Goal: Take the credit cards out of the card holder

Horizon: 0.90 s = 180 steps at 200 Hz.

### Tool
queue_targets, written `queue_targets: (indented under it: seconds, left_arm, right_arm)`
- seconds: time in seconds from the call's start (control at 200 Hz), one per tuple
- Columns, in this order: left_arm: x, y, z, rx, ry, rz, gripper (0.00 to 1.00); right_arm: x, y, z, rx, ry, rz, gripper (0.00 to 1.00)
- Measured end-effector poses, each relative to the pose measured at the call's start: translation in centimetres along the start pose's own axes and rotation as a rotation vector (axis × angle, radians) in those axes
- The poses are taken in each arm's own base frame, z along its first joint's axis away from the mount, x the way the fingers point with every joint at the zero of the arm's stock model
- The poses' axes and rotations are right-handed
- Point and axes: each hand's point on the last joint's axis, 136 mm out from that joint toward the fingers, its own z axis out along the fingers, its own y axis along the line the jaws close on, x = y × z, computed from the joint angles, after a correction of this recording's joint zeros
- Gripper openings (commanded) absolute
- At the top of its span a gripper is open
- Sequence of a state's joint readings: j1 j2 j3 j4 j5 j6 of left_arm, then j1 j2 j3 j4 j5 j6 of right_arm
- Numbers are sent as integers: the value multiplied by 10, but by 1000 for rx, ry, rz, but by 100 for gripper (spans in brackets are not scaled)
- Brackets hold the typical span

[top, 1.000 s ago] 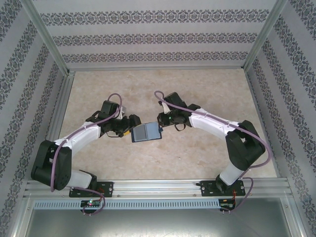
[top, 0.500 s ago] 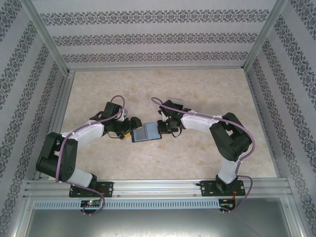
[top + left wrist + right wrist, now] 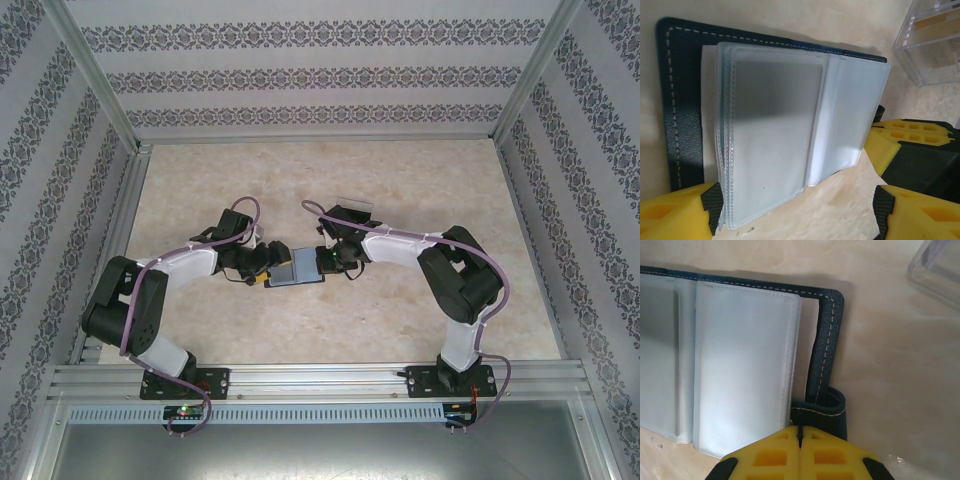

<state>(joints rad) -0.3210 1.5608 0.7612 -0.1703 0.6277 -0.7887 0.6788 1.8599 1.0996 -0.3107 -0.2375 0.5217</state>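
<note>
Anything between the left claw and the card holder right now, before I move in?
Nothing visible. The open left claw sits right at the near sleeve edge of the card holder. The shut right claw is at the closing tab on the far side, and the clear box stands off beyond.

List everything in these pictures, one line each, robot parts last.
table: one, beige marbled, under everything
card holder: one, dark navy with pale stitching, lying open near the table's middle
sleeves: a stack, number unclear, frosted clear, fanned inside the card holder; whether they hold cards cannot be told
box: one, clear plastic, on the table just beyond the card holder
walls: three, white with grey patterned bands, around the table
arms: two, white and black with purple cables, reaching inward from the near edge
left gripper: yellow fingers, open, either side of the sleeves' near end
right gripper: yellow fingers, shut, tips at the card holder's closing tab
</note>
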Motion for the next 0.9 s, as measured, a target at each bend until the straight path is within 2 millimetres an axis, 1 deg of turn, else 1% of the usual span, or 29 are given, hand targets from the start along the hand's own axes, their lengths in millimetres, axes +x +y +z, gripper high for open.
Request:
queue_targets:
  seconds: [0.405,0.57,0.694,0.899]
  left_arm:
    - [1,-1,4,-8,3,10,82]
    - [-6,0,-6,-48,-51,32,82]
    - [-9,-8,-14,-33,-80,60,81]
    - [-10,-10,-15,-24,-84,65,80]
  right_arm:
    - [-3,2,1,0,0,0,6]
    - [-1,5,2,-3,4,-10,7]
    - [0,6,2,-6,6,-10,7]
    - [0,7,2,-9,8,-10,7]
